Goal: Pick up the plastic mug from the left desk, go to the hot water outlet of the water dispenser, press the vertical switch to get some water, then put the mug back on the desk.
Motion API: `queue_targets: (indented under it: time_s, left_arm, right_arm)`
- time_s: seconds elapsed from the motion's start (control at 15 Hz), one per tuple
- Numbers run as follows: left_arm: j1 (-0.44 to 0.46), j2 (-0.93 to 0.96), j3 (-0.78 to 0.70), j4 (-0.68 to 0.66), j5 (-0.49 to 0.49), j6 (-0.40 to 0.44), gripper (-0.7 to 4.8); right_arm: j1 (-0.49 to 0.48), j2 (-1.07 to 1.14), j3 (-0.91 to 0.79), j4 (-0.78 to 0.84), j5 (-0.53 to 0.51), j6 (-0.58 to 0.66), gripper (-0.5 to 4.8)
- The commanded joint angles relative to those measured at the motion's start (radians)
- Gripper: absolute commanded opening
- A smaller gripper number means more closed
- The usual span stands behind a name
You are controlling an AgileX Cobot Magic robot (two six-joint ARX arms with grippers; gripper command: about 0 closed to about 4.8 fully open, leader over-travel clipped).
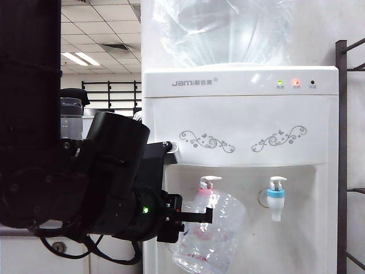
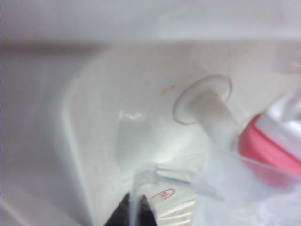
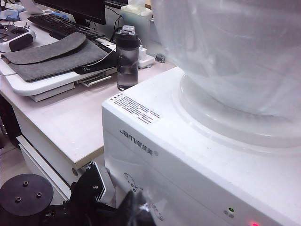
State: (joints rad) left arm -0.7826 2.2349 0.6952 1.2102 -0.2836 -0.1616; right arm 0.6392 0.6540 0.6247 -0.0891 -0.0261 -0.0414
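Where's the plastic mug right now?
In the exterior view the plastic mug sits low and centre, tilted, held by the left gripper under the water dispenser's hot water outlet.

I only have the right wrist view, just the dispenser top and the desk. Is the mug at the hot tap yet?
Observer: Yes. The exterior view shows the plastic mug tilted at the hot water outlet, not the blue tap.
Operator: My right gripper sits shut in front of the water dispenser. Who holds the mug?
Observer: The left gripper, fingers shut on its handle.
Operator: Water flowing?
Observer: Cannot tell; no stream shows.
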Motion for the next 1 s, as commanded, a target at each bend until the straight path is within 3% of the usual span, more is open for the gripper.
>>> queue_targets:
  time_s: [0.07,0.53,1.0]
  left_arm:
    - [-0.002,-0.014,0.013,0.103,0.014,-0.011,-0.05]
    - [-0.002,-0.014,0.013,0.086,0.024,-0.006,-0.05]
    - [-0.002,-0.014,0.013,0.233,0.014,0.087,-0.05]
  right_arm:
    - [0.0,-0.002,0.002,0.011,0.001,0.005,-0.05]
    - [0.0,-0.002,0.002,0.011,0.002,0.005,-0.05]
    - [0.0,-0.002,0.002,0.011,0.002,0.005,-0.05]
